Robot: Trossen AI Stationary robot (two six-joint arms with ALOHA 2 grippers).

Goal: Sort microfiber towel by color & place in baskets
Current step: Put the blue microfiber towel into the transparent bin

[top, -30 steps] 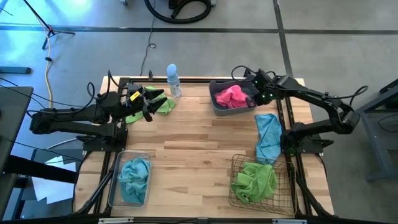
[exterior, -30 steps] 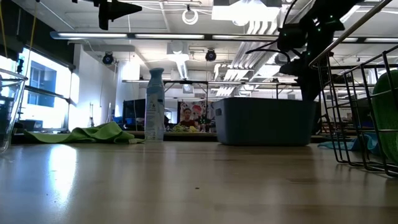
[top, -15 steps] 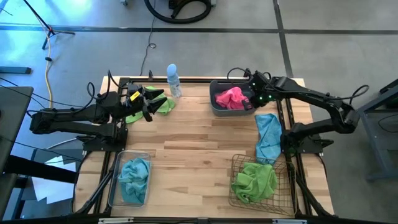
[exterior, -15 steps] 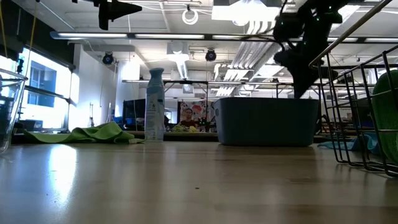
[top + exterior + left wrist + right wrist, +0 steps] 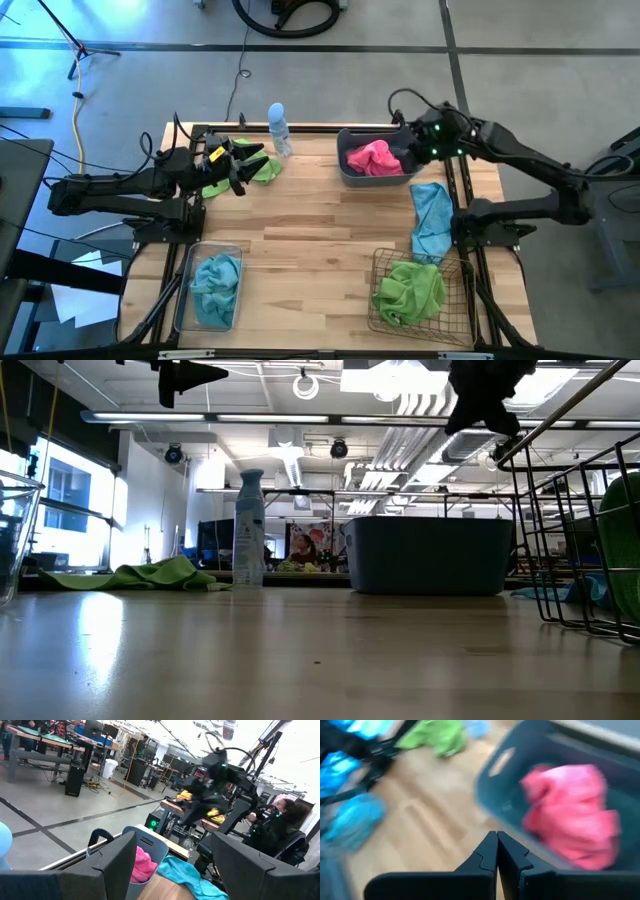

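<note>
Right gripper [image 5: 417, 150] lifting clear of grey-blue tub [image 5: 352, 174], fingers closed, empty. Left gripper [image 5: 243, 166] hovering over loose green towel [image 5: 265, 171], fingers open. Teal towel [image 5: 216, 283] lying binned; pink towel [image 5: 373, 156] tubbed; green meshed [image 5: 410, 290]; teal [image 5: 432, 218] remaining on wooden surface [image 5: 310, 240]. Workshop showing behind.

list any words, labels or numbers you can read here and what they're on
None can be read.
The spray bottle shows a pale label, too small to make out.
The poster in the room behind the table is too blurred to read.
The grey-blue tub shows no print.
</note>
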